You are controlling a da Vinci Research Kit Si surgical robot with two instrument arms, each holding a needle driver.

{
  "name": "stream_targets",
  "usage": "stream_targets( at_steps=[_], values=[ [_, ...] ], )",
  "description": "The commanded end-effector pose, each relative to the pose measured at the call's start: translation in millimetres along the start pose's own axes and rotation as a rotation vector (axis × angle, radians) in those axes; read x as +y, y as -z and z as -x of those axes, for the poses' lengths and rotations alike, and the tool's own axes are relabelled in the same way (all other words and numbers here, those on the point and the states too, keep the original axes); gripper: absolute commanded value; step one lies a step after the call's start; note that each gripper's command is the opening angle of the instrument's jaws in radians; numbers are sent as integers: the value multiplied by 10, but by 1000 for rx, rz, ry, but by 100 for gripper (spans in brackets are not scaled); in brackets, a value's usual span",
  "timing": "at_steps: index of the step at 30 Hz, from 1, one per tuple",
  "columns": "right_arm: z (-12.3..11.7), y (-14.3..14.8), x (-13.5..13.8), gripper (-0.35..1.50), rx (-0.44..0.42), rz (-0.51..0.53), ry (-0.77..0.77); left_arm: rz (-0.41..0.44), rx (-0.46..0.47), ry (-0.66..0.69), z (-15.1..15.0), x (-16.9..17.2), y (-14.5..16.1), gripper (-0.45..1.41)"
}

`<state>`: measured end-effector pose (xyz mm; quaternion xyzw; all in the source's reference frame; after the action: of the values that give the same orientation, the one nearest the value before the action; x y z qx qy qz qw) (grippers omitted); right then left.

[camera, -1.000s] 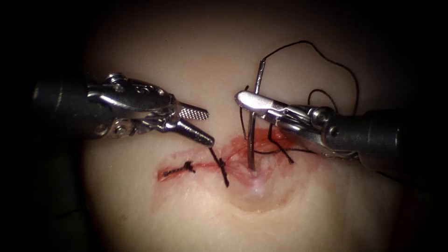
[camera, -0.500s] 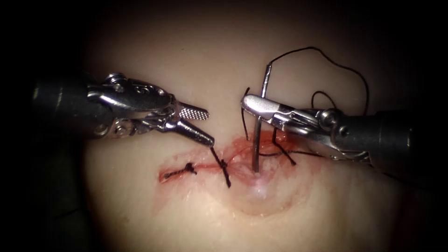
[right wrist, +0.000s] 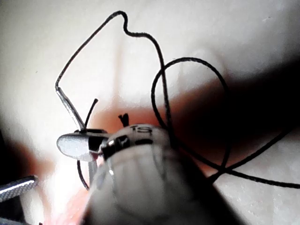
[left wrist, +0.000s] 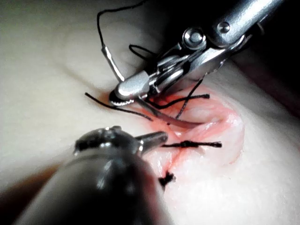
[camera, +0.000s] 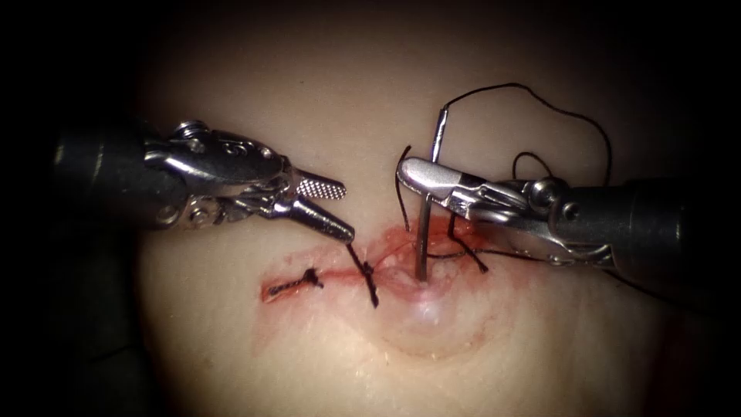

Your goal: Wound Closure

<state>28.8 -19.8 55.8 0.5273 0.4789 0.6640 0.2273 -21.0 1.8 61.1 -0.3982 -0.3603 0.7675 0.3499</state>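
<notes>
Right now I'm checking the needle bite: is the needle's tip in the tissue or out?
In. The needle, held by the right claw, stands upright with its lower end sunk in the tissue.

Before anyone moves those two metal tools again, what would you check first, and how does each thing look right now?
1. Right tool jaws shut on the needle, gripping near its thread end: ok.
2. Needle tip set in the tissue at the cut: ok, though depth cannot tell.
3. Left tool jaws open, holding nothing, left of the needle: ok.
4. Thread loops loosely above the right tool; snagging: cannot tell.
5. Two finished stitches left of the needle look tied: ok.
</notes>
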Motion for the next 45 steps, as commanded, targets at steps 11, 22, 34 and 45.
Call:
stream_targets(
  at_steps=[11, 22, 34, 45],
  values=[
    [3, -10, 5, -35, -2, -8, -45, 89, 52, -44, -21, 8, 20, -45],
    [2, -10, 5, -35, 0, -6, -51, 368, -29, -170, -14, 63, -2, -45],
    [5, -11, 3, -35, 7, -4, -58, 367, -57, -233, 3, 64, -63, -45],
    [5, -11, 3, -35, 5, 2, -57, 348, -36, -226, -3, 63, -57, -45]
  ],
)
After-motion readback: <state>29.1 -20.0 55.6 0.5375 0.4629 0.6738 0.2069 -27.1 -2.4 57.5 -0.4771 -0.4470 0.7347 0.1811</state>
